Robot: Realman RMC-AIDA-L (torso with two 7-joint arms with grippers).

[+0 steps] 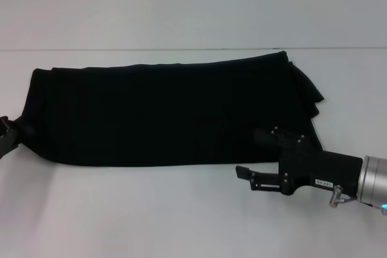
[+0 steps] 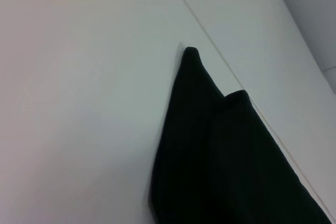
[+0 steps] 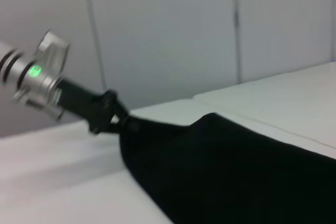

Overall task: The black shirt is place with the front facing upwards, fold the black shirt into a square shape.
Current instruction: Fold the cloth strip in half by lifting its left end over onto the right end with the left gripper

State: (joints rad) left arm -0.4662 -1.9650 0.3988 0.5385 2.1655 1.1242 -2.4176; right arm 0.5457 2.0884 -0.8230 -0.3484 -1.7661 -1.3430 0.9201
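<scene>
The black shirt (image 1: 169,113) lies on the white table (image 1: 121,209) as a long flat band running left to right, with no lettering showing. Its right end is bunched in loose folds (image 1: 308,92). My right gripper (image 1: 253,151) is open at the shirt's near edge toward the right end, one finger (image 1: 243,172) over the bare table and the other over the cloth. My left gripper (image 1: 6,136) sits at the shirt's left end, touching its corner. The right wrist view shows the left gripper (image 3: 107,114) meeting the shirt (image 3: 231,171). In the left wrist view only the shirt (image 2: 220,161) appears.
A seam (image 1: 181,49) runs across the table behind the shirt. Bare table stretches in front of the shirt and behind it. A pale wall (image 3: 168,35) stands beyond the table.
</scene>
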